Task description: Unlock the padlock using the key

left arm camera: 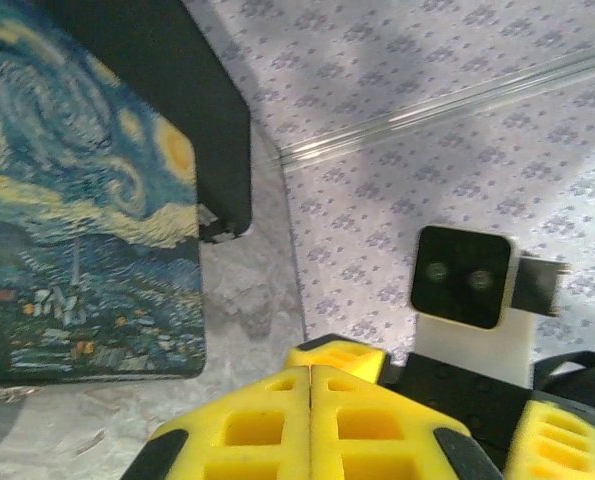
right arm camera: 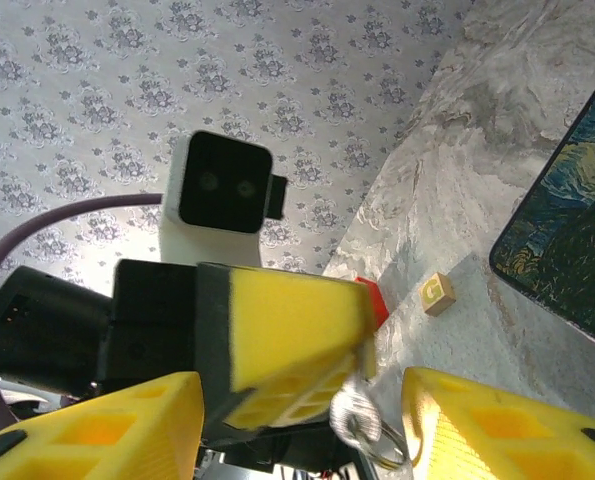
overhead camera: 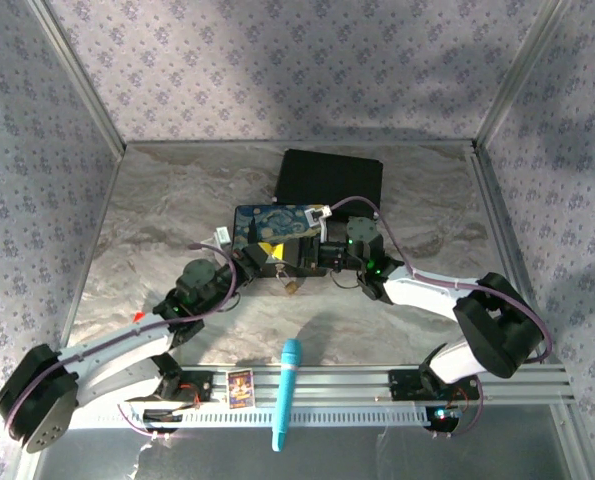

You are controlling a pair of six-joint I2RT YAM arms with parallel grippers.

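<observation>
Padlock tiny and brass-gold, just in front of the painted box, directly below the spot where both arms meet. Too small in the top view to tell whether hanging or lying on the tabletop.

Key seen from the right wrist as a small silvery piece with a thin wire ring beneath, poking out at the tip of the left fingers. Left fingers pressed flat together, no gap along the seam in the left wrist view, pinched on the key as far as can be seen. Right fingers spread apart, one on either side of the left fingers' tip. Both sets of fingers close to the near edge of the painted box, pointing at each other.

Black box right behind the painted box, touching or nearly so; cannot tell which. Small tan block with a letter on top, lying on the tabletop near the painted box's corner, apart from the key. Blue marker pen across the metal rail at the near edge, between the two arm bases, well apart from the padlock. Small picture card on the rail just left of the pen.
</observation>
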